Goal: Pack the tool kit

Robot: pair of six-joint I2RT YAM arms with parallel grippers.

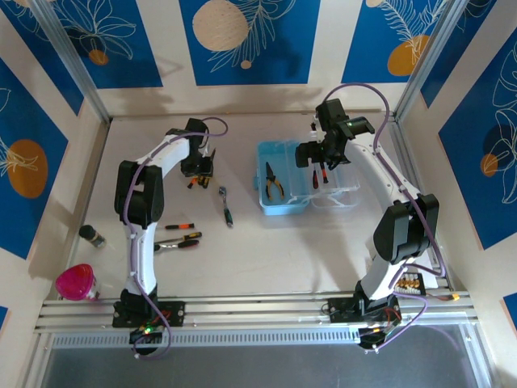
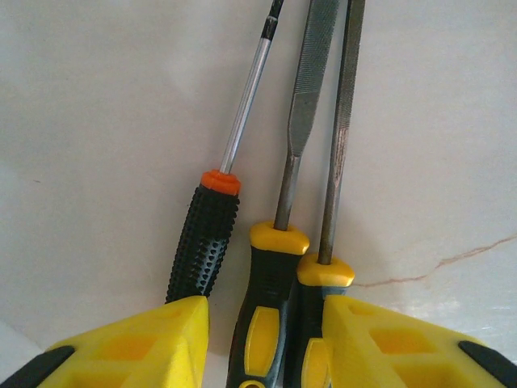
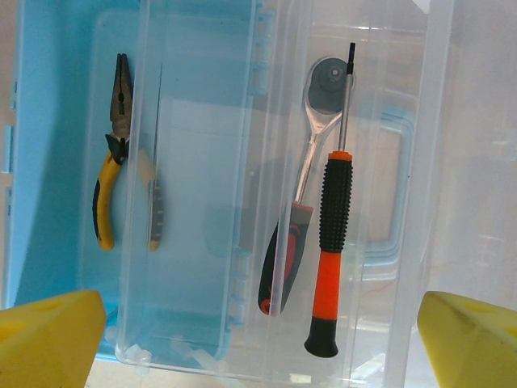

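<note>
The tool kit case (image 1: 283,208) is sitting open on the surface (image 1: 266,250), right of centre. The right gripper (image 3: 258,347) is hovering over it, fingers (image 3: 52,339) wide and holding nothing. Pliers (image 3: 109,162) are lying in the blue base, and the ratchet (image 3: 311,153) and orange-black screwdriver (image 3: 331,234) are in the clear half. A slim tool (image 3: 153,218) beside the pliers is blurring behind plastic, unidentifiable. The left gripper (image 2: 265,315) is straddling two file handles (image 2: 271,275), fingers partly apart with a gap showing on one side. The handle ends are cut off.

A pale beige table (image 1: 266,250) sits between cream walls (image 1: 327,40) that carry blue panels (image 1: 250,40) with white leaf drawings and orange or tan discs. Metal posts (image 1: 73,65) stand in the back corners. A silver rail (image 1: 258,311) runs along the near edge. The light is soft and even.
</note>
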